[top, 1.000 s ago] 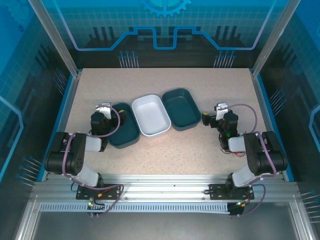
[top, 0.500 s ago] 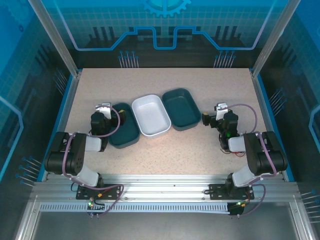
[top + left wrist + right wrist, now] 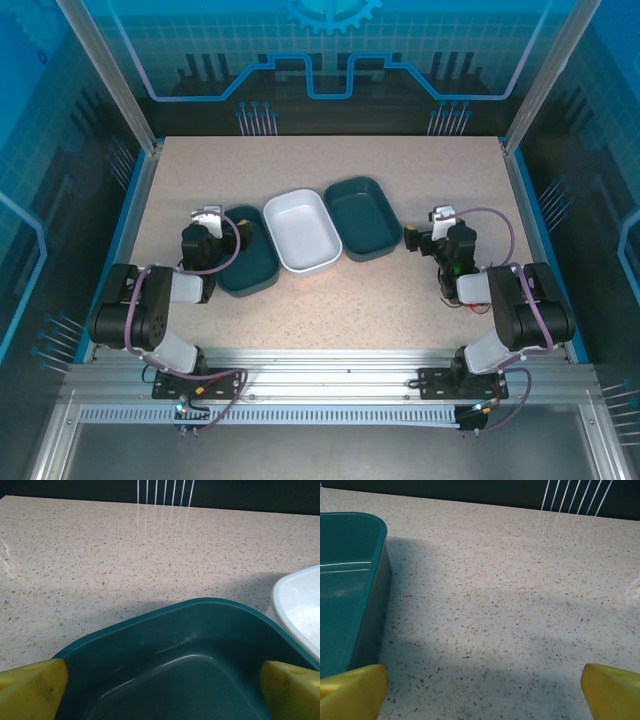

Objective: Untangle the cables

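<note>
The cables are in view. My left gripper hangs open over the left dark teal bin. In the left wrist view its yellow fingertips stand wide apart above that bin's bare floor, and nothing lies between them. My right gripper is open just to the right of the right teal bin. The right wrist view shows its yellow fingertips spread over bare speckled table, with that bin's wall at the left.
Three bins stand in a row mid-table, the white bin between the two teal ones, and all three show bare floors. The white bin's rim is at the right in the left wrist view. Blue frame rails border the table.
</note>
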Controlling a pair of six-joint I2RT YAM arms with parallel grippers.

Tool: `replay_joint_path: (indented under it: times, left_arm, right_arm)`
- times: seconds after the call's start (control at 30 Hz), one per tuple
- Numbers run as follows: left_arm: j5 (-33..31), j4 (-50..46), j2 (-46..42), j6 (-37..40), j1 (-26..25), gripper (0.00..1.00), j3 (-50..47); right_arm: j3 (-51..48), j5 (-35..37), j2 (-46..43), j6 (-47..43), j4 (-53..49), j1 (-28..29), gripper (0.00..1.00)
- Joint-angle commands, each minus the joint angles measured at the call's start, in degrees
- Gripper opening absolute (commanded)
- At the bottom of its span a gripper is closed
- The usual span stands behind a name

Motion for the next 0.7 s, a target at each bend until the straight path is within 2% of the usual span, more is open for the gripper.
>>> replay_joint_path:
  times: [0.0,0.27,0.43,0.67]
  left_arm:
    - [0.9,0.0,-0.1,0.5,-0.2,0.99,0.7]
    - [0.3,2.4,-2.2,0.1,-0.2,0.99,-1.4]
    - [-0.8,-2.6,-9.3,0.0,-0.3,0.99,-2.1]
    - [-2.4,-9.7,-21.7,-3.0,-0.3,0.99,-2.4]
  right_arm:
    - [1.1,0.1,-0.5,0.0,0.1,-0.3,1.00]
    - [1.4,-0.1,-0.9,-0.1,-0.6,-0.3,1.00]
    - [0.6,1.6,-4.0,0.3,-1.4,-0.3,1.00]
    - [0.7,6.8,-15.3,2.4,-11.0,0.0,1.00]
